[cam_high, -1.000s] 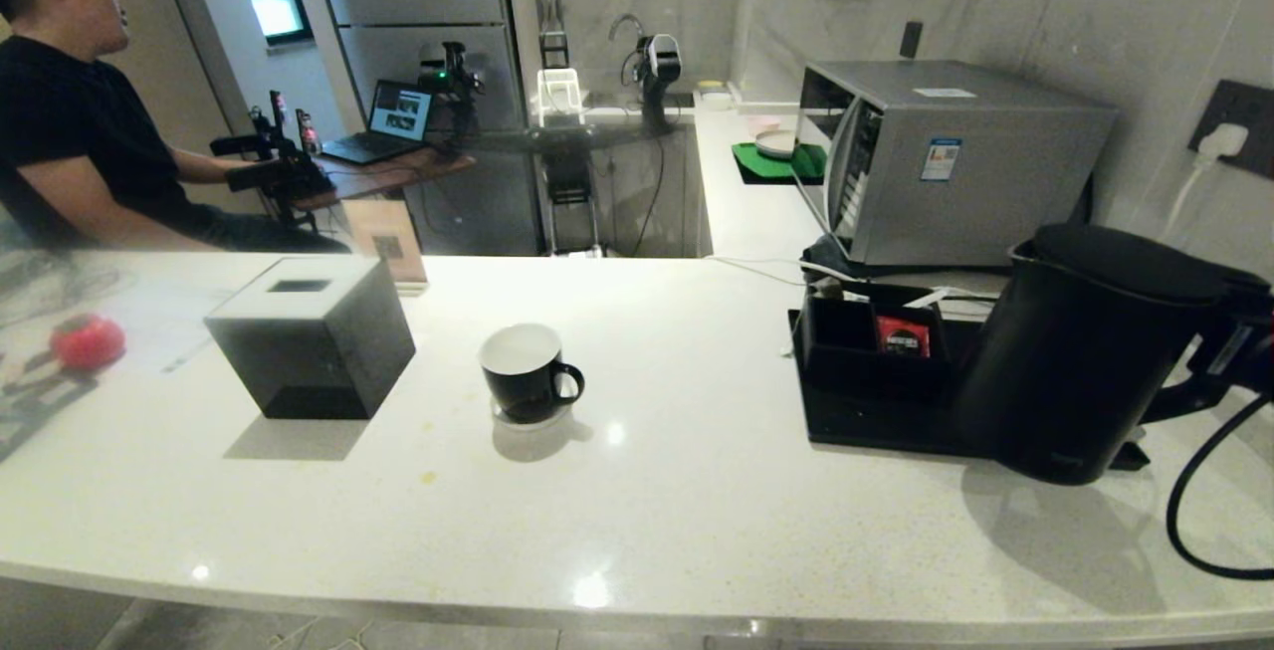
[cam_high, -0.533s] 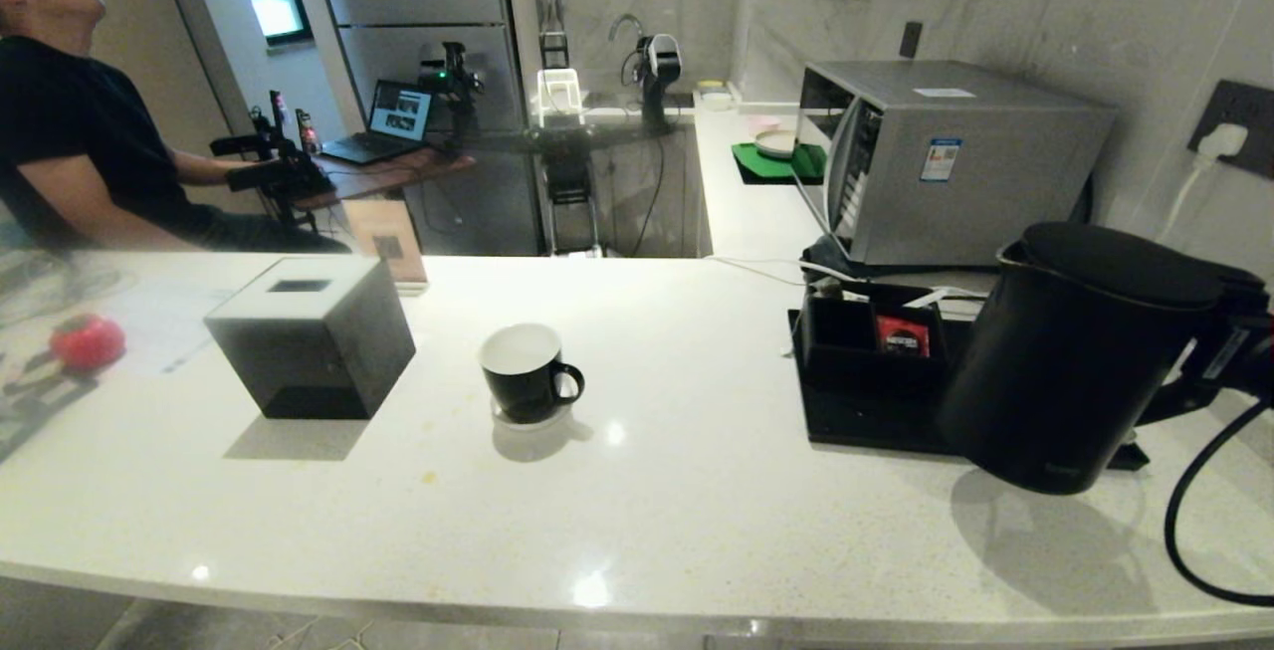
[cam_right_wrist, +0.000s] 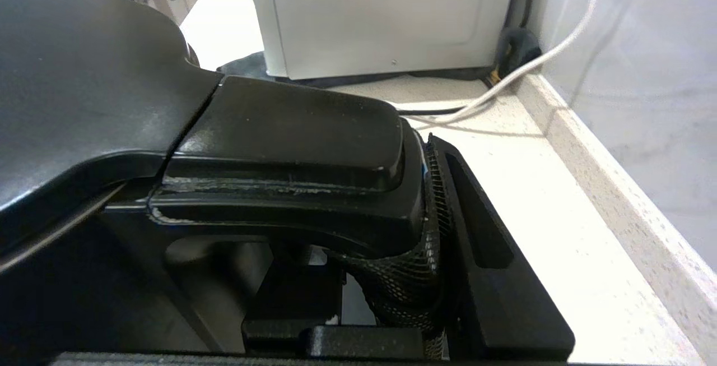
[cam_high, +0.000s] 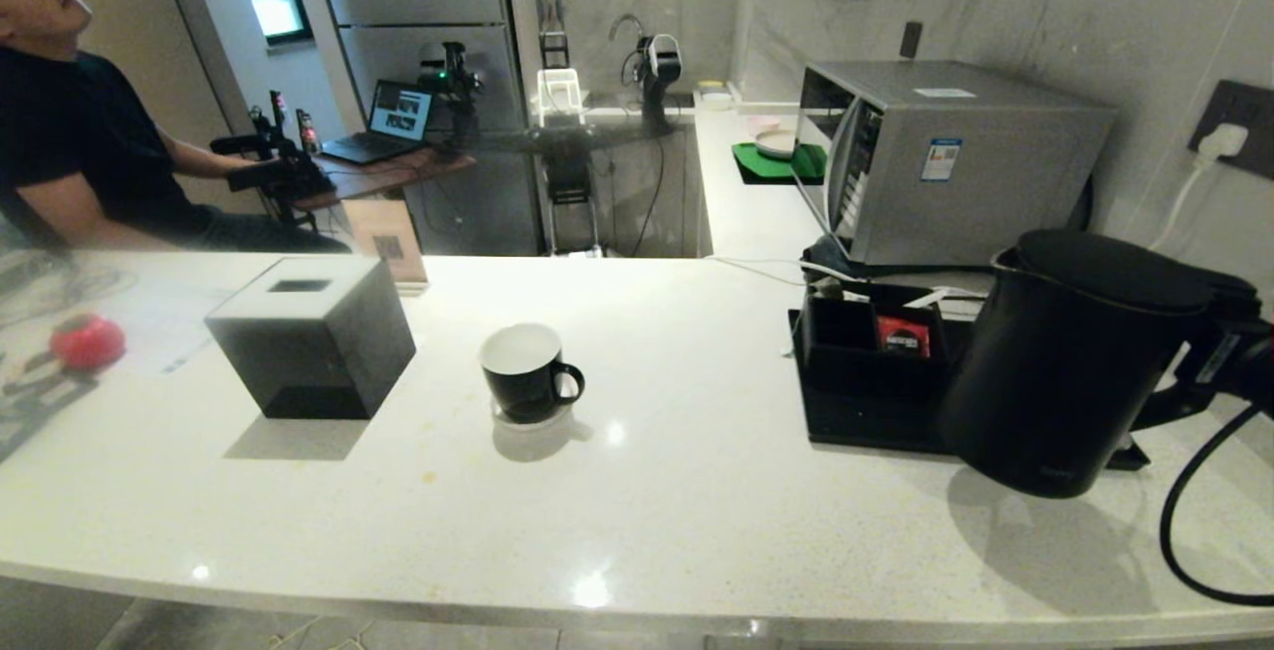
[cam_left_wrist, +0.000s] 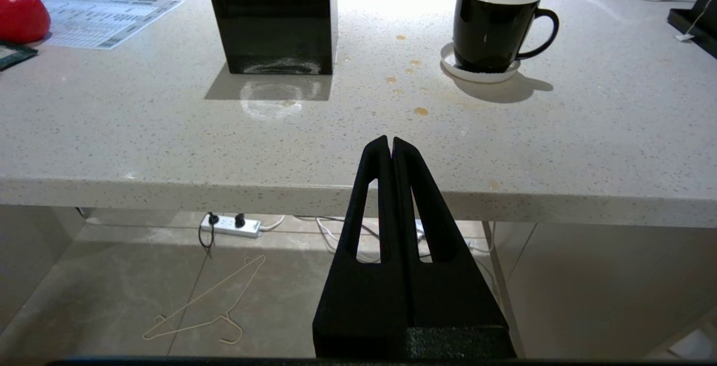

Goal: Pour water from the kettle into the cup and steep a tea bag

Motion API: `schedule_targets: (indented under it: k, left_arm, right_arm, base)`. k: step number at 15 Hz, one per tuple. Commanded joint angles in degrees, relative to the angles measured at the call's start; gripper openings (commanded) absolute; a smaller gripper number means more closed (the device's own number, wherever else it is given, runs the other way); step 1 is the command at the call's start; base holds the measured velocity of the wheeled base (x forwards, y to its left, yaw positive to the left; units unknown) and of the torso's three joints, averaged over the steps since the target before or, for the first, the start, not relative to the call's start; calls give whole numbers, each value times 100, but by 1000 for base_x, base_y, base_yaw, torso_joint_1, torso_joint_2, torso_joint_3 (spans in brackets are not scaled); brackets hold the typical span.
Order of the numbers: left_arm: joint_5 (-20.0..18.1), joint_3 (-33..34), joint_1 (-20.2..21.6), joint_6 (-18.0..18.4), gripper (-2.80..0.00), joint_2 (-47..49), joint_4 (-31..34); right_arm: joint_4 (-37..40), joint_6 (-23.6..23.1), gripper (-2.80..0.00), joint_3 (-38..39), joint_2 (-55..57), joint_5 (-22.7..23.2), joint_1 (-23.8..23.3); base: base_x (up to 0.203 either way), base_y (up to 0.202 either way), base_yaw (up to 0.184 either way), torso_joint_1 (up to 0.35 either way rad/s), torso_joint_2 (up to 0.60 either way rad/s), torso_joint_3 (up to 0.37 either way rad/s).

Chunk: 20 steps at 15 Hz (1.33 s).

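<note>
While the left hand (cam_left_wrist: 390, 144) is waiting below the front edge of the bench (cam_high: 697, 491) with its fingers pressed together and nothing between them, the cup (cam_high: 525, 369) is standing on its saucer (cam_left_wrist: 480, 69), up ahead of this hand and a little to its right. Going further right, the kettle (cam_high: 1070, 361) is hanging upright above the bench, spout side towards the cup. Its handle (cam_right_wrist: 291, 147) is being gripped by the right hand (cam_high: 1239, 361). From this hand the cup is lying well apart to the left, so I judge the right arm must still carry the kettle leftwards before pouring. No tea bag can be made out.
</note>
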Motion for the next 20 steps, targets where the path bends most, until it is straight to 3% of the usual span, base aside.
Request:
schedule_targets:
  k: [1,20]
  left_arm:
    - [4,0,0,-3,-280,1,-3]
    - [4,0,0,-3,-280,1,-3]
  right_arm:
    - [-58,0,-280,6,17,-19,3]
    - [3,8,-280,-29,31,-27,-5]
  base:
    - [0,0,0,0,0,0]
    - [0,0,0,0,0,0]
